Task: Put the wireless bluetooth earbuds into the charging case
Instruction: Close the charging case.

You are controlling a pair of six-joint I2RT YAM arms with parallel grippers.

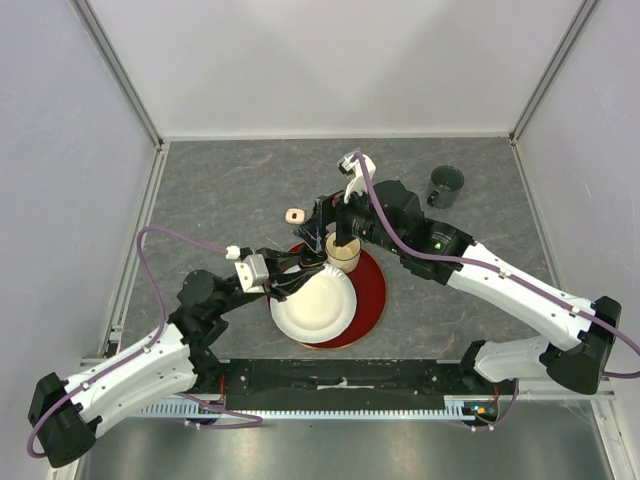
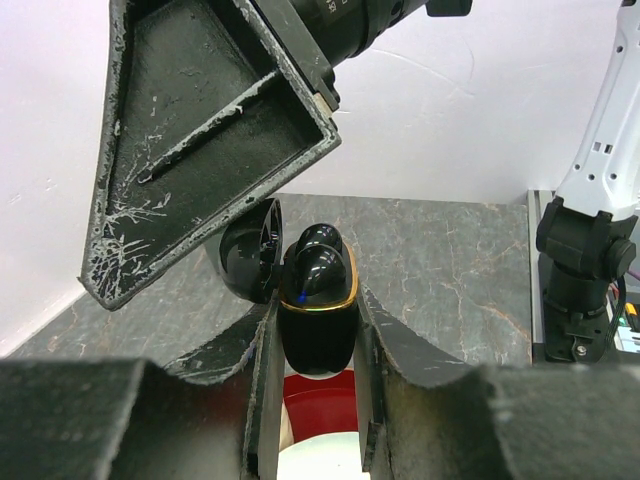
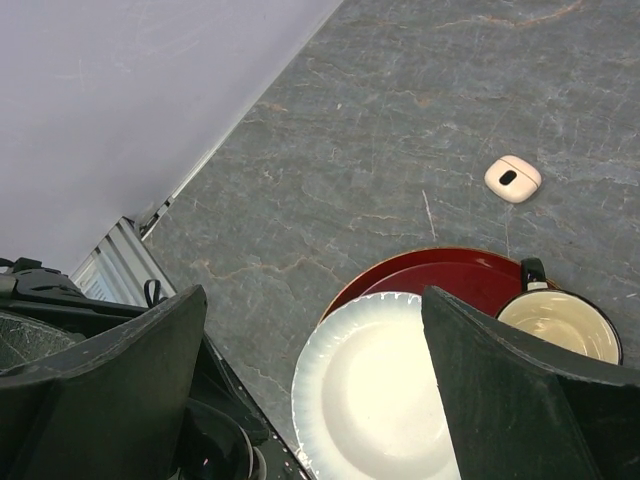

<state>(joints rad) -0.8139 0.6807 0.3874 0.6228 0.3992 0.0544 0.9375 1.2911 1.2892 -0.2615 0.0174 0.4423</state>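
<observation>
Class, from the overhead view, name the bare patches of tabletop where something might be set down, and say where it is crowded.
Bare tabletop: the far strip behind the small beige box and the dark mug; the left side beyond that box. Crowded: the middle, where red plate, white plate, cup, left arm and right arm meet.

Glossy black plastic charging case (image 2: pixel 318 325); matt, stone-veined table (image 1: pixel 220 190)

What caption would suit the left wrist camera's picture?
Left claw grips an open black charging case with black earbuds seated inside.
</observation>
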